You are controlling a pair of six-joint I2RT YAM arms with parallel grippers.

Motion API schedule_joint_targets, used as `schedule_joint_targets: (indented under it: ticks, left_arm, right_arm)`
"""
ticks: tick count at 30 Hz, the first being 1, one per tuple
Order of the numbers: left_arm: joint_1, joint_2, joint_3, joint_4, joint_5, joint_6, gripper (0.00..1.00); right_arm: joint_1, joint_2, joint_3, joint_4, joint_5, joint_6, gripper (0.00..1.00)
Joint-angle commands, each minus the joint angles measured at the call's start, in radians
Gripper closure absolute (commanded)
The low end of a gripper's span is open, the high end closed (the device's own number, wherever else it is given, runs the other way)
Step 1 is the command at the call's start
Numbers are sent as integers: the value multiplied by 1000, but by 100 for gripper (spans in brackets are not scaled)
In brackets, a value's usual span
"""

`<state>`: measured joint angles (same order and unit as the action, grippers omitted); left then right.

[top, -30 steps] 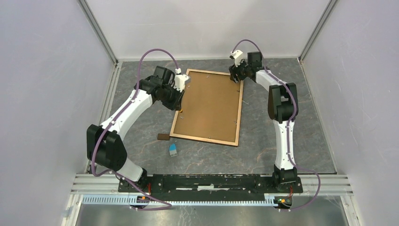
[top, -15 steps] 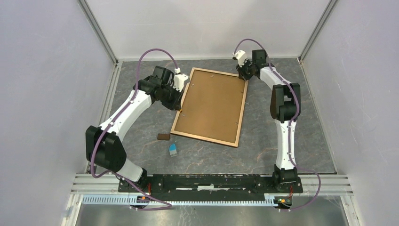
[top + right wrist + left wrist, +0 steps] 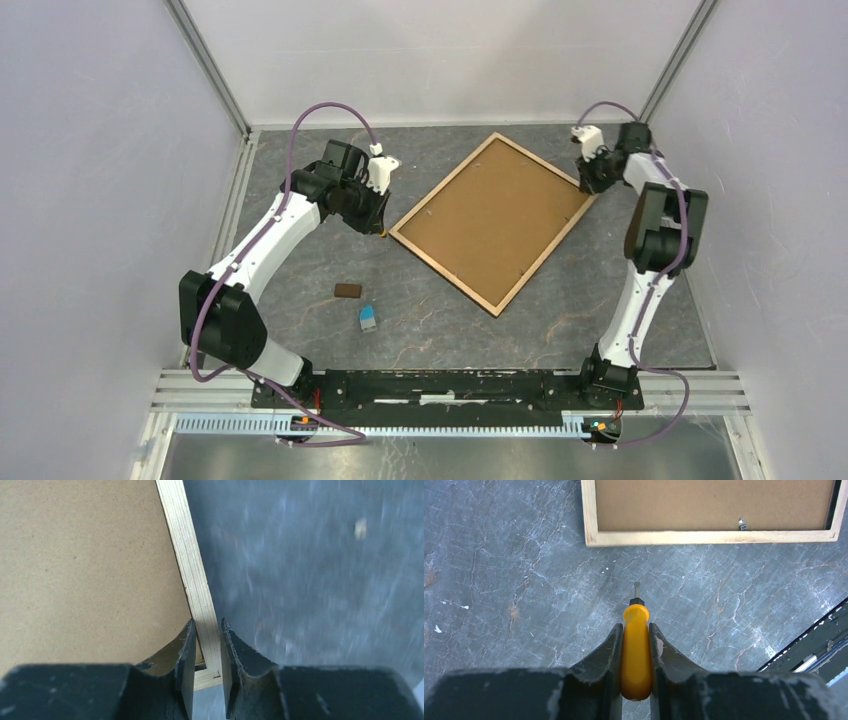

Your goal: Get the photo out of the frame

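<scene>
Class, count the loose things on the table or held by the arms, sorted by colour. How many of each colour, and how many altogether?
Brown: 2 (frame, lying back up; small block)
Yellow: 1 (screwdriver, by its handle)
Blue: 1 (small blue object)
Total: 4

Robotics lab test cell was indicated: plain white panels w/ alu. profiles were set round grey stone-look tabletop.

frame is cut off at 12 o'clock, left wrist view | photo is hidden beneath board | desk is blurred, right wrist view | blue item is too small to be identified
</scene>
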<state>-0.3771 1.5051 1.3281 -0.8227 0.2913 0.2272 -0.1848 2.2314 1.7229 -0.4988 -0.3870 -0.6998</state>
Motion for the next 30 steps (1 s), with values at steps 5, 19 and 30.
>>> schedule_joint_targets:
  ticks: [5, 19, 30]
  left_arm:
    - [5, -46, 8, 7, 29, -37, 98]
    - [5, -63, -16, 8, 13, -34, 98]
    - [5, -74, -30, 11, 7, -30, 98]
  right_arm:
    - [-82, -205, -366, -255, -65, -18, 49]
    - [-17, -35, 40, -311, -60, 34, 37]
    - [64, 88, 139, -215, 16, 156, 46]
